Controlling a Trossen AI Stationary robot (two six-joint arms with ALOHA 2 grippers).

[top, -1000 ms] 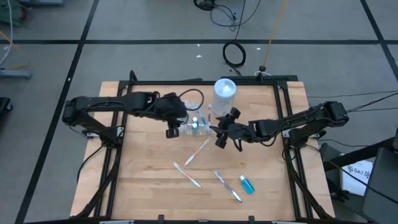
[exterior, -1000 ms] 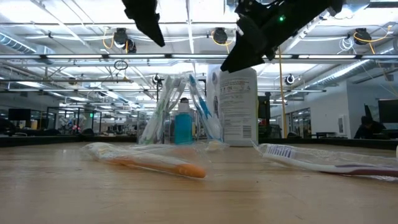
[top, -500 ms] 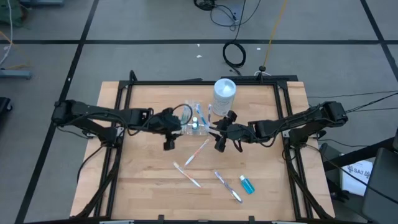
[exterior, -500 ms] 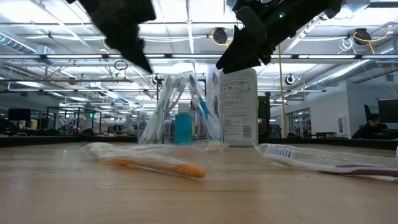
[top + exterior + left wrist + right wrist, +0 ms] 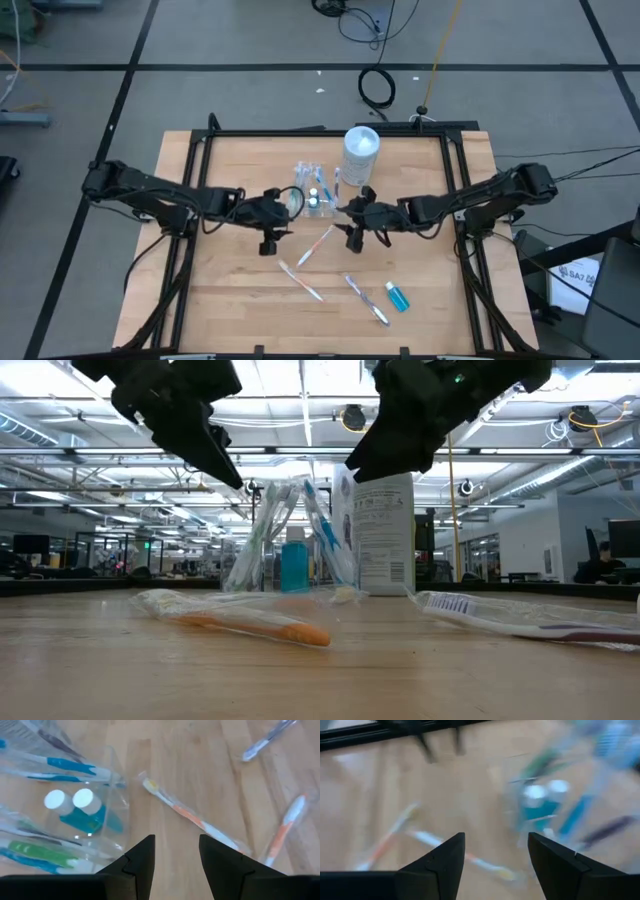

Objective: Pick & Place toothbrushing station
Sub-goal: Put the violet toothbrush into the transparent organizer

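The clear cup [image 5: 312, 195] at mid-bench already holds several toothbrushes and two tubes. Three wrapped toothbrushes [image 5: 318, 243] and one tube [image 5: 398, 296] lie loose. Left end effector [image 5: 268, 240] and right end effector [image 5: 354, 237] hover apart, empty.

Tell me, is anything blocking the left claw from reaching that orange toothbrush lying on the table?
Nothing visible does. The left gripper hangs open above bare wood, and the orange toothbrush lies in its wrapper beside it, in the open. The clear cup stands farther back, and the right gripper hovers empty past the brush's far end.
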